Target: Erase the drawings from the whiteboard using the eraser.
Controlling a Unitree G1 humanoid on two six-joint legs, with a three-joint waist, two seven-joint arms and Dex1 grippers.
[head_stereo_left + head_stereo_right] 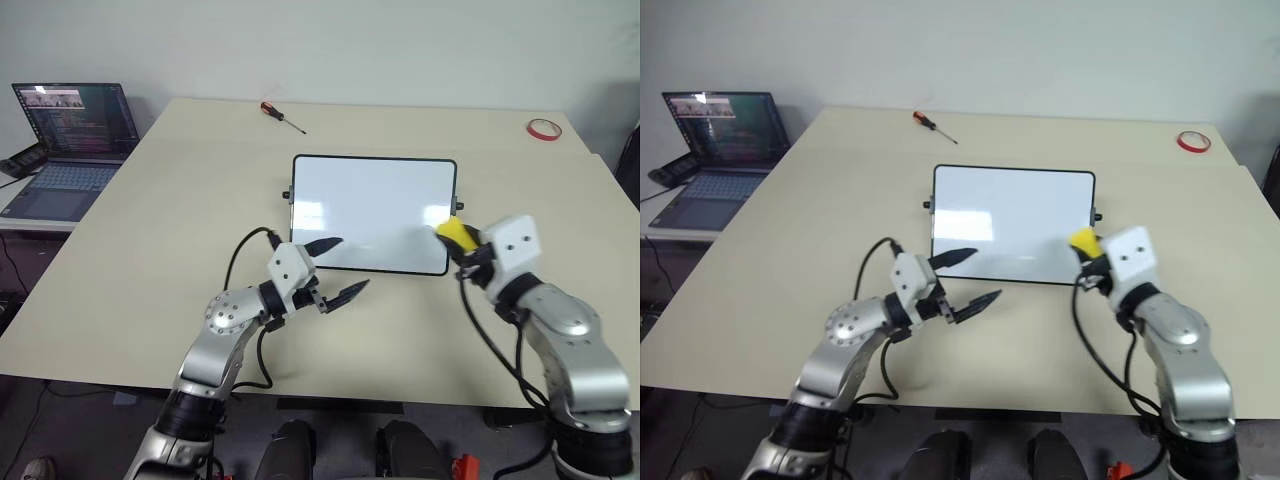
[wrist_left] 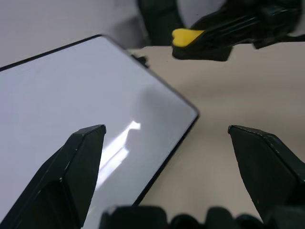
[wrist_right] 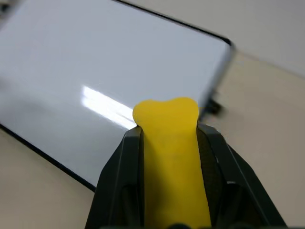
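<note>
Right tool [image 1: 462,243] pinches the eraser [image 1: 455,233] above the whiteboard's [image 1: 370,205] right near corner, the wiping done. No drawings visible. Left tool [image 1: 335,270], spread, hovers at the near edge, holding nothing.

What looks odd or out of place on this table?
The eraser looks squashed, pinched between the right gripper's fingers so its yellow tip bulges. The whiteboard looks clean, with no red marks visible. A screwdriver and a red tape ring lie loose near the table's far edge.
</note>
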